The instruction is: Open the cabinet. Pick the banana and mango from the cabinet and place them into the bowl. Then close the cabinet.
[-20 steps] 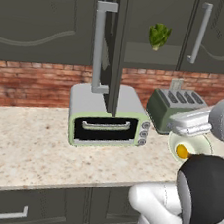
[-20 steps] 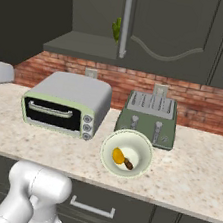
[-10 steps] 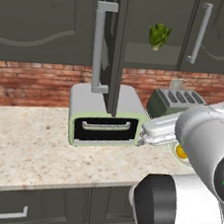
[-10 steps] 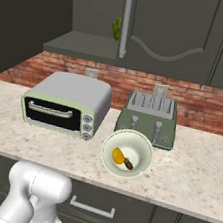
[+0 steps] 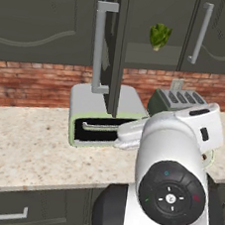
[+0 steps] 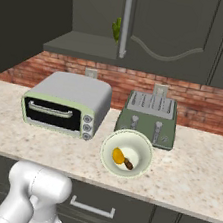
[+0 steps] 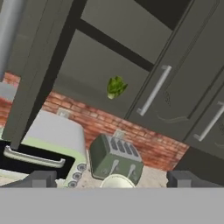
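Observation:
The cabinet (image 6: 162, 25) has its left door (image 5: 114, 50) swung open, edge-on in the left base view, while its right door stays shut. In the right base view the pale bowl (image 6: 143, 148) sits on the counter in front of the toaster. It holds the yellow-orange mango (image 6: 118, 155) and the dark banana (image 6: 128, 163), side by side. In the hand view my gripper (image 7: 111, 180) is open with nothing between its fingertips (image 7: 40, 179). It looks up at the open cabinet from above the bowl's rim (image 7: 116, 181).
A green lettuce head (image 6: 116, 28) lies on the open cabinet's shelf (image 6: 83, 43). A pale green toaster oven (image 6: 66, 104) and a dark green toaster (image 6: 148, 119) stand against the brick wall. The open door's bar handle (image 5: 100, 48) hangs over the toaster oven.
My arm has swung leftward and slightly down across the left base view, now covering the bowl and part of the toaster. The fruit, bowl and doors have not moved.

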